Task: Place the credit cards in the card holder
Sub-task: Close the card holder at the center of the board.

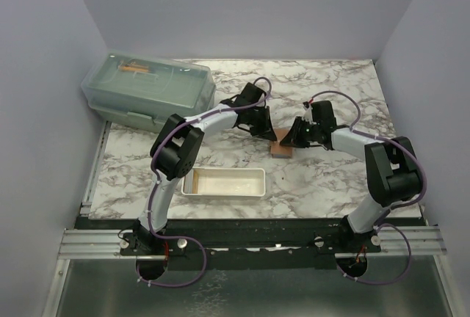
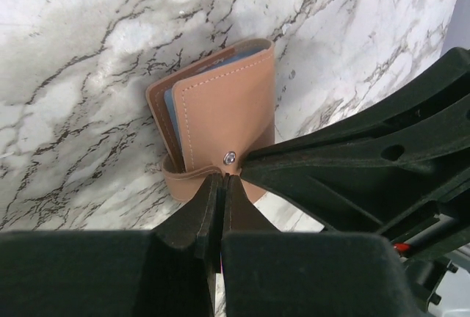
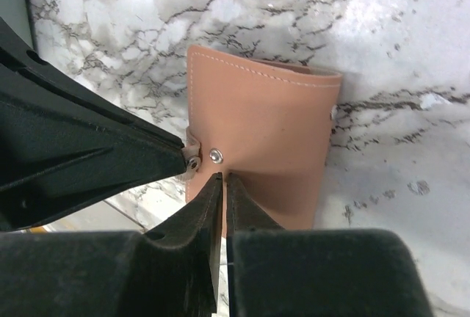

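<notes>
Down at the near edge, a metal rail (image 1: 81, 242) holds the feet of both arms. Past it lies the worktop (image 1: 330, 185), white with grey marble lines. A long white tray (image 1: 224, 183) sits on it, close to the left arm (image 1: 176, 152).

A bit further on, in the middle, the card holder (image 2: 228, 119) lies on the marble. It is tan and folded, with a small silver stud (image 3: 215, 155) on its front. Blue-grey edges of the credit cards (image 2: 171, 115) peek out from inside it.

The left end effector (image 2: 222, 177) is fully closed, and its tips pinch the strap of the holder beside the stud. The right end effector (image 3: 222, 177) comes in from the other side. Its fingers are almost together, with only a thin slit between them. The tips sit on the tan front just under the stud. I cannot tell if they hold anything.

Further back on the left, a clear box (image 1: 150, 86) with a lid stands near the corner. Plain pale purple walls (image 1: 242, 9) close in the back and both sides.
</notes>
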You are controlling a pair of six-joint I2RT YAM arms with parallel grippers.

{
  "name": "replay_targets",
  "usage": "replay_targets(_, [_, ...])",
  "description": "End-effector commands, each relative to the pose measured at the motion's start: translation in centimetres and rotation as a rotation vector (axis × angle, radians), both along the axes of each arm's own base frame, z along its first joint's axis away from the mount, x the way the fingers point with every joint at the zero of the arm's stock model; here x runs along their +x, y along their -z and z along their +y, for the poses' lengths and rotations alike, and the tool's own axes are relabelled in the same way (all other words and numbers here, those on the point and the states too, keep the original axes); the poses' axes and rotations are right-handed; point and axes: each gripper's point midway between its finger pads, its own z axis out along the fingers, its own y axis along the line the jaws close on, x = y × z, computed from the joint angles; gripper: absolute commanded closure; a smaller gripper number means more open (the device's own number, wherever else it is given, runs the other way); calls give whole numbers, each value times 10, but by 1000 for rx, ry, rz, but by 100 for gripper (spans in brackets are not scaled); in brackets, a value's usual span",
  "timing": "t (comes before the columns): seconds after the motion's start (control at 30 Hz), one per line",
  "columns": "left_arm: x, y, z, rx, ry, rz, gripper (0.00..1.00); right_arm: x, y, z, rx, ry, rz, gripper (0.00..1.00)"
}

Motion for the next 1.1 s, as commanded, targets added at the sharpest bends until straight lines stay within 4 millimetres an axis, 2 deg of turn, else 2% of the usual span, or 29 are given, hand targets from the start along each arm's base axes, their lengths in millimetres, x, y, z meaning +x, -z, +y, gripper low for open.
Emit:
replay_targets(0.0, [20, 8, 1, 65, -86, -49, 100, -14, 38, -4, -33, 2, 80, 91])
replay_targets(0.37, [31, 9, -6, 94, -108, -104, 100, -19, 47, -11, -71, 33, 115, 92])
replay_targets(0.43, [29, 12, -7, 94, -101, -95, 100, -18, 37, -10, -59, 32, 107, 92])
replay_targets(0.53, [25, 18, -8, 94, -90, -76, 100, -13, 8, -6, -37, 27, 70, 90])
replay_targets(0.63, [24, 20, -7, 97, -83, -76, 100, -5, -16, -15, -57, 50, 17, 83])
replay_targets(0.7, [22, 19, -6, 96, -75, -80, 100, 0, -21, -22, -70, 57, 5, 75])
replay_targets(0.8, [20, 16, -7, 88, -62, -83, 100, 2, -10, -25, -100, 38, 22, 71])
replay_targets(1.07, [14, 10, -10, 73, -15, -105, 100, 2, 14, -12, -35, 6, 55, 75])
